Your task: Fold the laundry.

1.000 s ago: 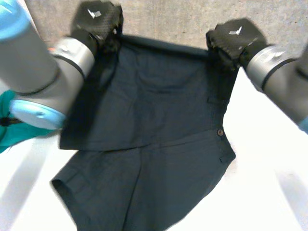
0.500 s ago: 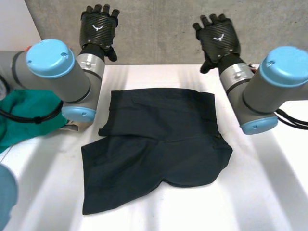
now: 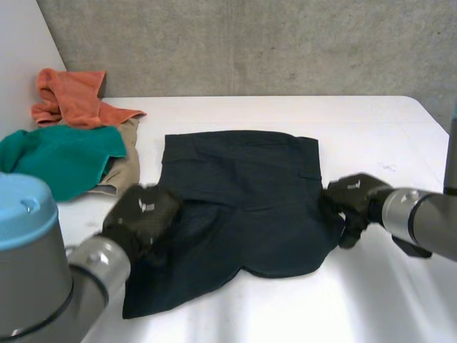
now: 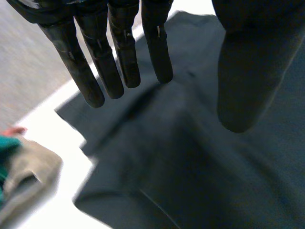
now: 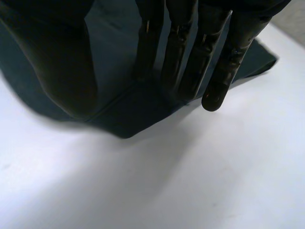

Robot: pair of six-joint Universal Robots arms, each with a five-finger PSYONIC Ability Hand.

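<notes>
The dark shorts [image 3: 243,193] lie folded mid-table. There is wide white table [image 3: 385,136] to their right. My left hand [image 3: 143,211] is at their left edge and my right hand [image 3: 353,200] at their right edge. Both have straight fingers and hold nothing.

No legible text, number or brand. A small white emblem stands on the back of the black left hand [image 3: 143,213] and of the black right hand [image 3: 354,194]; neither mark can be read.

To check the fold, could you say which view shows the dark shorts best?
The head view shows almost all of the dark shorts. The left wrist view shows one folded edge, the right wrist view one corner.
</notes>
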